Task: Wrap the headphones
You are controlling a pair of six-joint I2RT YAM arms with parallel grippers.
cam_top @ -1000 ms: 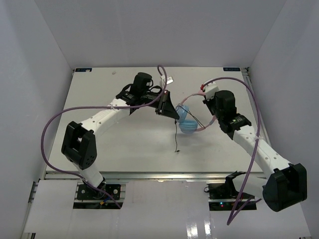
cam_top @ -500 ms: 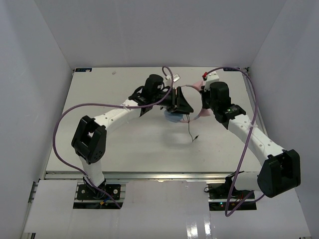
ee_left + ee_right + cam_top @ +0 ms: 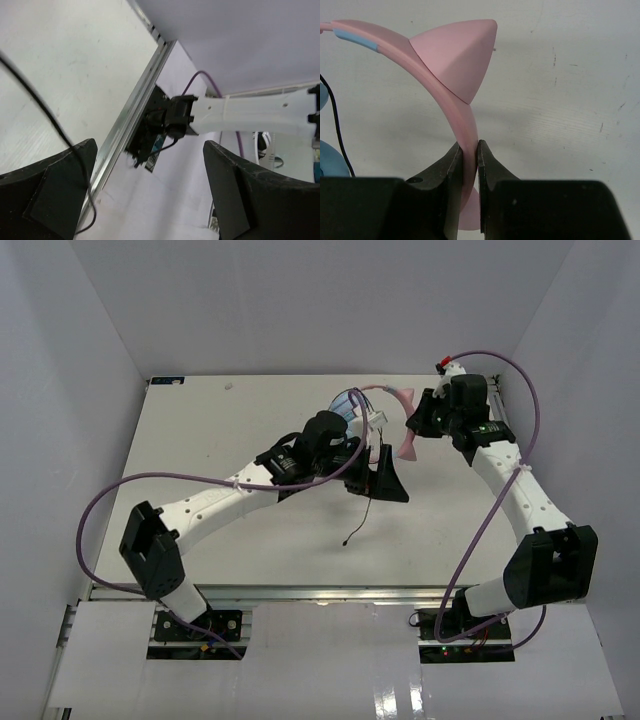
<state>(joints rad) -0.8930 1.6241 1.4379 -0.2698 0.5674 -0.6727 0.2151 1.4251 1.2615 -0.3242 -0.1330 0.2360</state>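
The headphones hang from my right gripper, which is shut on the pink headband just below a pink ear. In the top view the right gripper holds them over the table's back right. The light-blue ear cup shows behind the left arm. The thin black cord dangles down to the table. My left gripper is open beside it. In the left wrist view the cord runs past the left finger, with nothing between the jaws of the left gripper.
Purple robot cables loop over the left side and around the right arm. White walls enclose the table on three sides. The right arm's base sits past the metal front rail.
The left gripper has opened, let go of the cord and swung right and forward. The right gripper has carried the headphones up toward the back.
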